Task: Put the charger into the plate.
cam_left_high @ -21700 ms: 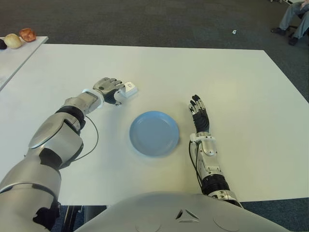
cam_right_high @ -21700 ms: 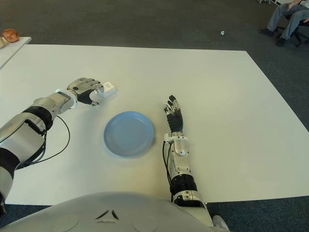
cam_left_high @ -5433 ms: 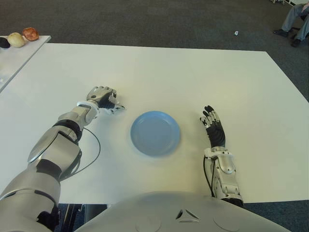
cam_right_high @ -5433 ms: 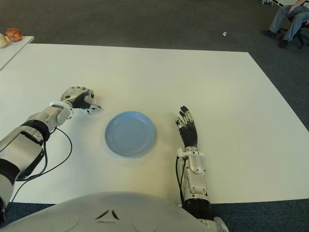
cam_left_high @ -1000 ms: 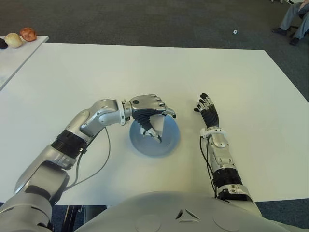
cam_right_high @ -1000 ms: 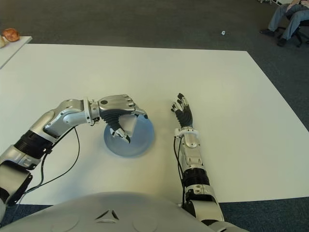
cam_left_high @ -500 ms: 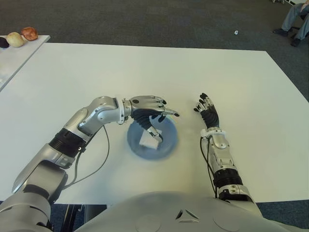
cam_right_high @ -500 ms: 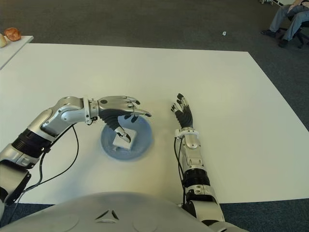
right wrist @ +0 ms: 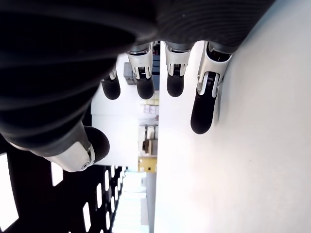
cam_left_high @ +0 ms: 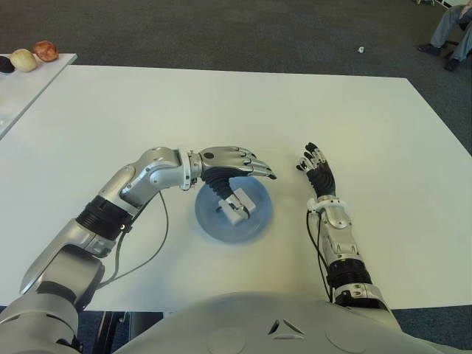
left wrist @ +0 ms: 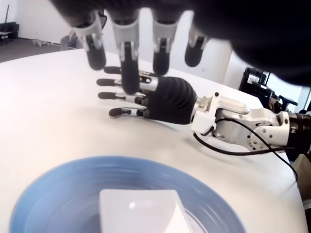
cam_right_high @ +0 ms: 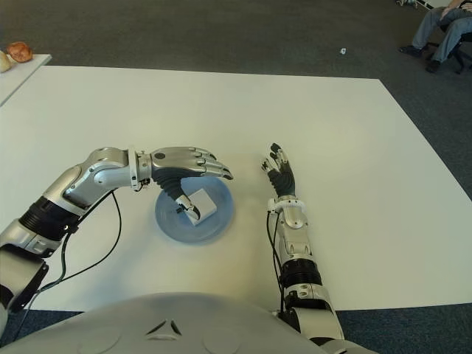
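Charger lies in the plate, partly hidden under the left hand.

The white charger (cam_left_high: 237,207) now sits in the blue plate (cam_left_high: 259,219) beneath the left hand (cam_left_high: 230,164), whose fingers have spread, releasing it. Beyond the plate, the right hand (cam_left_high: 317,167) rests open on its edge on the worktop (cam_left_high: 354,118), unmoved.

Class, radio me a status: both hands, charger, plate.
Left hand open above plate. Charger lying in plate, released. Right hand open, idle right of plate. Nothing obstructing.
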